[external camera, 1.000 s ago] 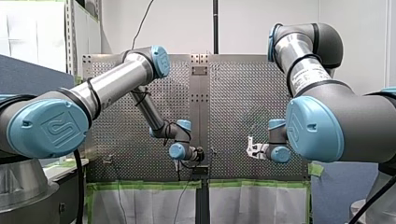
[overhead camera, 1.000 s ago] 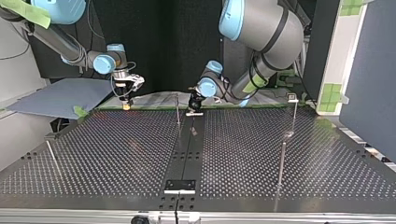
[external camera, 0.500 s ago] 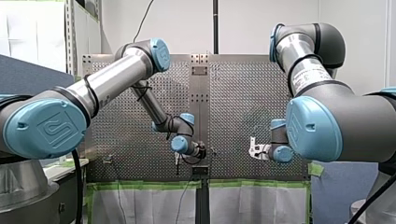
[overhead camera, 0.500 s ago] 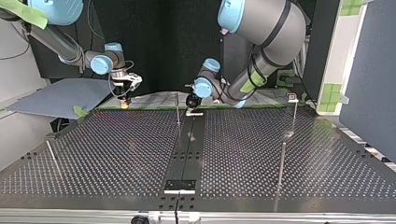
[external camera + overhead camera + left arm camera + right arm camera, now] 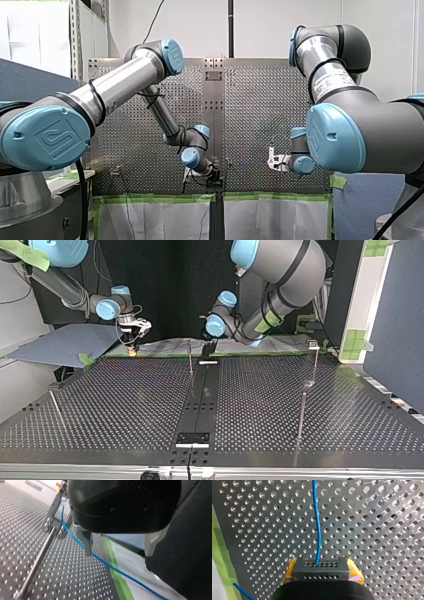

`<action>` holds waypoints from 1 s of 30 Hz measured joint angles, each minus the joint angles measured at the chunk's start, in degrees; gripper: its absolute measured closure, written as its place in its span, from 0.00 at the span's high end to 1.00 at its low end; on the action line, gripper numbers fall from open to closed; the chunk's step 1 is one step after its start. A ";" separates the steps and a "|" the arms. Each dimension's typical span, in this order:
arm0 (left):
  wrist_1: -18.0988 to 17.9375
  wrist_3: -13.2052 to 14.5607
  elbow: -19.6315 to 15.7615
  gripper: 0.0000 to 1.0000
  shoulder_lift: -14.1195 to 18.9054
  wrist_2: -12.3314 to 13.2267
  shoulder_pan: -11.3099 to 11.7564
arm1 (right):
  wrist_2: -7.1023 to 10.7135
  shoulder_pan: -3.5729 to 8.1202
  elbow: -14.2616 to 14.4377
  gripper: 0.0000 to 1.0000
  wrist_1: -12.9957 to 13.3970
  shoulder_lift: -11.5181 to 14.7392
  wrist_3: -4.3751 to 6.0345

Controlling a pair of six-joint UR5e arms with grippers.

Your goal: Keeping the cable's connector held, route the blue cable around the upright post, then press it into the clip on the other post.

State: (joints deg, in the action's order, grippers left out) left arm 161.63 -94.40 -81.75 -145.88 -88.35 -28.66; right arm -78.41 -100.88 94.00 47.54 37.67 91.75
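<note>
Right wrist view: my right pincer clamps the connector, blue cable running straight ahead.

I see the perforated table edged with green tape, a blue-grey sheet off its corner at the top view's left, and white sheeting beyond the tape.

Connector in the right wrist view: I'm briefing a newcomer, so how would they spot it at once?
Start at the perforated table, then my right gripper over it. Between its yellow pads sits the connector: a black block, the only thing the blue cable runs out of.
</note>
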 joint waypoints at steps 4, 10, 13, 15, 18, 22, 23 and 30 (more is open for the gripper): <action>-0.04 1.92 -0.04 1.00 0.12 0.04 -0.29 | 0.00 0.01 0.00 0.00 -0.33 0.00 -0.12; -1.84 1.47 -0.08 1.00 1.61 -1.60 -1.44 | 0.07 -0.04 0.01 0.00 -0.41 0.00 -0.15; -3.16 0.47 -0.08 1.00 2.34 -2.81 -1.70 | 0.11 -0.06 0.01 0.00 -0.42 0.00 -0.15; -4.01 0.13 -0.09 1.00 2.57 -3.32 -1.86 | 0.12 -0.07 0.01 0.00 -0.42 -0.01 -0.15; -5.49 -0.27 -0.36 1.00 2.75 -4.33 -2.01 | 0.19 -0.07 0.01 0.00 -0.42 -0.01 -0.15; -7.33 -1.07 -1.63 1.00 3.62 -4.45 -1.63 | 0.25 -0.08 0.01 0.00 -0.42 0.00 -0.15; -7.69 -1.35 -1.96 1.00 3.92 -4.22 -1.53 | 0.26 -0.08 0.01 0.00 -0.42 0.00 -0.15; -10.62 -1.58 -4.89 1.00 5.22 -2.23 -1.74 | 0.27 -0.10 0.01 0.00 -0.48 0.00 -0.15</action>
State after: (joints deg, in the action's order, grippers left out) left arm 151.02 -95.98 -86.63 -140.66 -90.58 -30.41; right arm -78.14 -100.98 94.01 47.06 37.67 91.60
